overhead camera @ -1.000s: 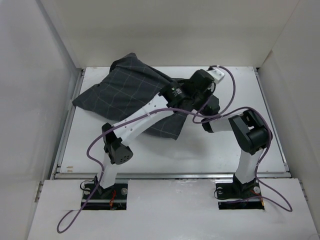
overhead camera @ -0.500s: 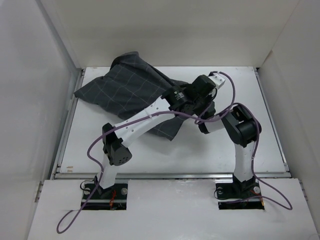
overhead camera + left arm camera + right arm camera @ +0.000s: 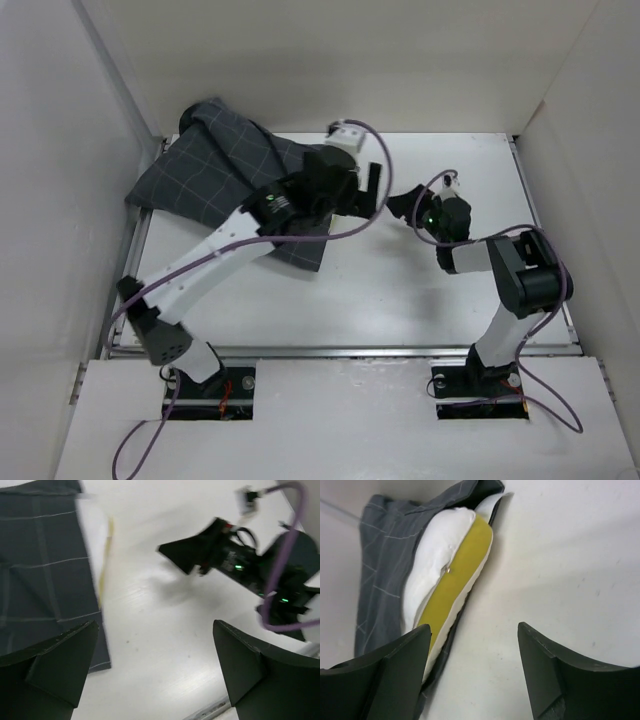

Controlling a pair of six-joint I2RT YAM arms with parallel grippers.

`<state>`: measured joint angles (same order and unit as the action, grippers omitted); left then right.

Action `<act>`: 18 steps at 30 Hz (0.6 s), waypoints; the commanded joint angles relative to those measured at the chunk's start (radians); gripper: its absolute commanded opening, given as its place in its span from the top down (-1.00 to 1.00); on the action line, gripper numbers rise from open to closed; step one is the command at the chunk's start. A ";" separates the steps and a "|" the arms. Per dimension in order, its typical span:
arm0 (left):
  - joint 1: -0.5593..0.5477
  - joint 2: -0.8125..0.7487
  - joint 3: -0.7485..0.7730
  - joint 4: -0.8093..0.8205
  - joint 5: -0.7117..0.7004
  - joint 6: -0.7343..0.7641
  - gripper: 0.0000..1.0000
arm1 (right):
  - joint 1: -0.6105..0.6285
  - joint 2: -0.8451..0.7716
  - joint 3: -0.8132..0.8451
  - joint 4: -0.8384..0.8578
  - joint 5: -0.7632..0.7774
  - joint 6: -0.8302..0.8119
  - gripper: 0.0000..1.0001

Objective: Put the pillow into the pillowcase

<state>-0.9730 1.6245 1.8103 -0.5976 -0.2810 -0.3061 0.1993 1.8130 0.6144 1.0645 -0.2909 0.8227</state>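
Note:
The pillowcase (image 3: pixel 215 175), dark grey with a thin light grid, lies at the table's back left. The pillow (image 3: pixel 452 577) sits inside it. Its white face and yellow edge band show at the sack's open mouth in the right wrist view, where the pillowcase (image 3: pixel 382 570) wraps round it. A thin yellow strip of the pillow (image 3: pixel 104 567) edges the pillowcase (image 3: pixel 45 575) in the left wrist view. My left gripper (image 3: pixel 360 192) (image 3: pixel 155 625) stands wide open just right of the mouth, holding nothing. My right gripper (image 3: pixel 403 205) (image 3: pixel 474 630) is open over bare table, facing the mouth.
The white table (image 3: pixel 420 280) is walled at the back and on both sides. The two grippers stand close together at the table's middle back. Purple cables (image 3: pixel 340 232) loop along both arms.
Both grippers have opened and let go of the pillowcase. The pillowcase has settled further left and back. The left arm has swung left and the right gripper has drawn back to the right.

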 commanded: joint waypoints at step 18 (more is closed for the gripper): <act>0.506 -0.356 -0.644 0.113 -0.015 -0.343 -0.98 | 0.184 0.330 0.999 -0.931 -0.056 -0.669 -0.68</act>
<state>-0.4808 1.2869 1.1995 -0.5453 -0.3561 -0.6182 0.3538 2.0640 1.4788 0.2630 -0.3302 0.2638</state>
